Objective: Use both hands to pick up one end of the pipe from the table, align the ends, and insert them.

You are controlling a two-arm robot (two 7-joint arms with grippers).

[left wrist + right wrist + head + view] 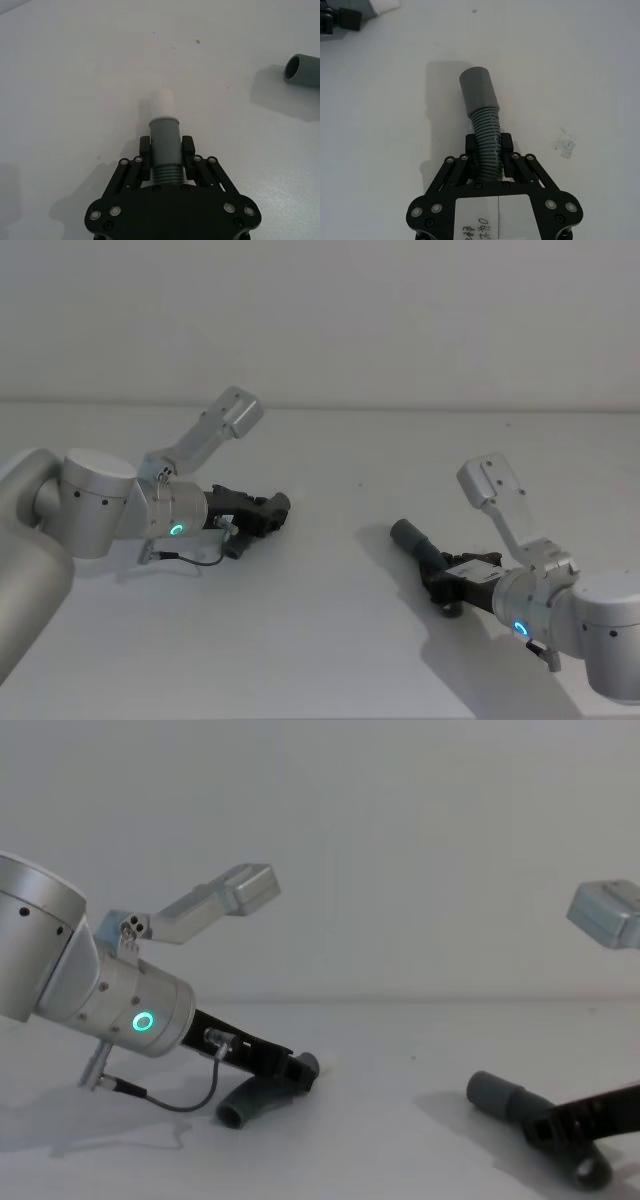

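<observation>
L gripper (pixel 166 152): fingers (pixel 188 147) pinching the L piece (pixel 165 135) right where the ribs meet its cuff. That leaves the whitish spigot (pixel 162 102) sticking out free ahead of the fingers. Good hold imo, since a grip close to the end keeps the bendy hose from flopping when I steer it.

R gripper (pixel 489 150): fingers (pixel 506 147) clamped on the ribs of the R piece (pixel 487 132), a bit behind its cuff (pixel 477 90). The whole cuff is clear of the fingers, so nothing should block the spigot going in.

From the chest cam both held ends look tilted up off the counter (pixel 330 640). The L tail curls down to touch it; the R tail seems to as well, can't be sure.

Position w.r.t. the spigot: the R cuff is well apart from it, off to the robot's right. The two ends point roughly toward each other but aren't lined up. I judge pickup is done, w/ aligning and inserting left to do.

Only "container" here is the R cuff. The L wrist cam looks at its mouth, and the bore is open and hollow w/ nothing in it. The spigot is outside it, not yet seated.
</observation>
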